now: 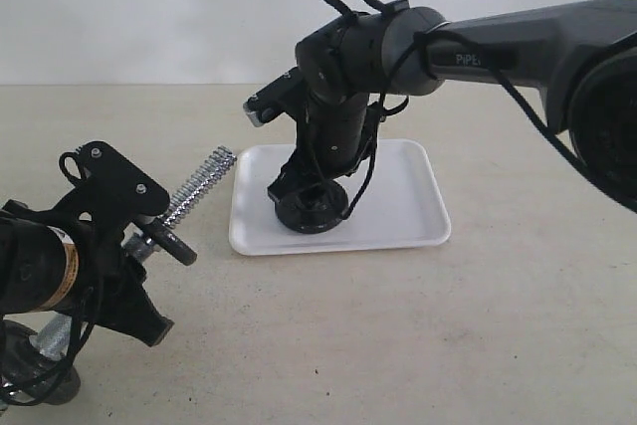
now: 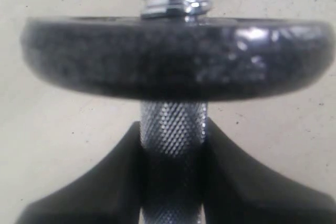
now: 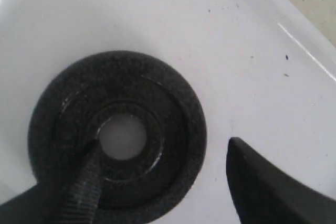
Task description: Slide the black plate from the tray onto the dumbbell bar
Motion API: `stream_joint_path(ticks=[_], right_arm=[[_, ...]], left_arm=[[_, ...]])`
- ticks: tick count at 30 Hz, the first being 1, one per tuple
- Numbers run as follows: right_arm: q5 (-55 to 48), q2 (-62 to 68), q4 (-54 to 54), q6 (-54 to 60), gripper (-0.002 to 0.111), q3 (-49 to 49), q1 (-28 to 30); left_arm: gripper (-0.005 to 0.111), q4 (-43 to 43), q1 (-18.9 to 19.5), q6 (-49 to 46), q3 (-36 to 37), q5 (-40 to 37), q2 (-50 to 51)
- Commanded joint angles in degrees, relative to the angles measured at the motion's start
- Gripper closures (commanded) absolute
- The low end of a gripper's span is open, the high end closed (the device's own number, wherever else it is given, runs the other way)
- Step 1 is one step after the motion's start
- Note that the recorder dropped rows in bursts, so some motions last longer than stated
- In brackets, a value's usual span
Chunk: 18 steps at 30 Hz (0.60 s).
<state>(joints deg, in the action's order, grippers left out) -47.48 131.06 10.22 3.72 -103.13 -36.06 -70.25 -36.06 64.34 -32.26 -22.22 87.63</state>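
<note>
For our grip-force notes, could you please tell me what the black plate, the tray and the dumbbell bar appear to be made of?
The black plate: probably cast iron, matte black coating; grainy, pebbled surface.
The tray: likely plastic; smooth, glossy white with soft highlights.
The dumbbell bar: seemingly chromed steel; mirror glints on threads, diamond knurling on the grip.
</note>
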Motion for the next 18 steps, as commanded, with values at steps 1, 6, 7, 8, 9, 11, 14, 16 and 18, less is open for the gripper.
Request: stream_joint_path(ticks=[1,6,7,8,9,11,14,16,18], right_arm=[[-4.1,2.3,-2.2,-1.9,0.047,-3.4,0.2],[-5.4,3.9,-2.3,-3.7,0.021,-4.0,0.2],[-5.4,4.0,-2.1,-4.5,0.014,-4.0,0.2],[-5.5,4.1,-2.1,-4.7,0.01,-4.0,0.2],[-5.5,4.4,-2.2,-4.7,0.007,-4.0,0.2],[-5.5,4.5,-2.6,-4.9,0.007,-4.0,0.1],[-4.8,4.5,-4.3,-5.2,0.007,-4.0,0.1],[-4.6,4.5,-5.7,-5.2,0.007,-4.0,0.1],[-4.6,4.5,-7.3,-5.2,0.007,-4.0,0.1]], left_arm=[[0.102,-2.3,0.1,0.8,-1.7,-0.1,-2.6],[0.102,-2.1,0.1,0.8,-1.7,-0.1,-2.6],[0.102,-2.1,0.1,0.8,-1.7,-0.1,-2.6],[0.102,-2.1,0.1,0.8,-1.7,-0.2,-2.6],[0.102,-2.1,0.1,0.8,-1.7,-0.3,-2.6],[0.102,-2.1,0.1,0.8,-1.7,-0.3,-2.6],[0.102,-2.1,0.1,0.8,-1.7,-0.3,-2.6],[0.102,-2.1,0.1,0.8,-1.7,-0.3,-2.6],[0.102,-2.1,0.1,0.8,-1.7,-0.3,-2.6]])
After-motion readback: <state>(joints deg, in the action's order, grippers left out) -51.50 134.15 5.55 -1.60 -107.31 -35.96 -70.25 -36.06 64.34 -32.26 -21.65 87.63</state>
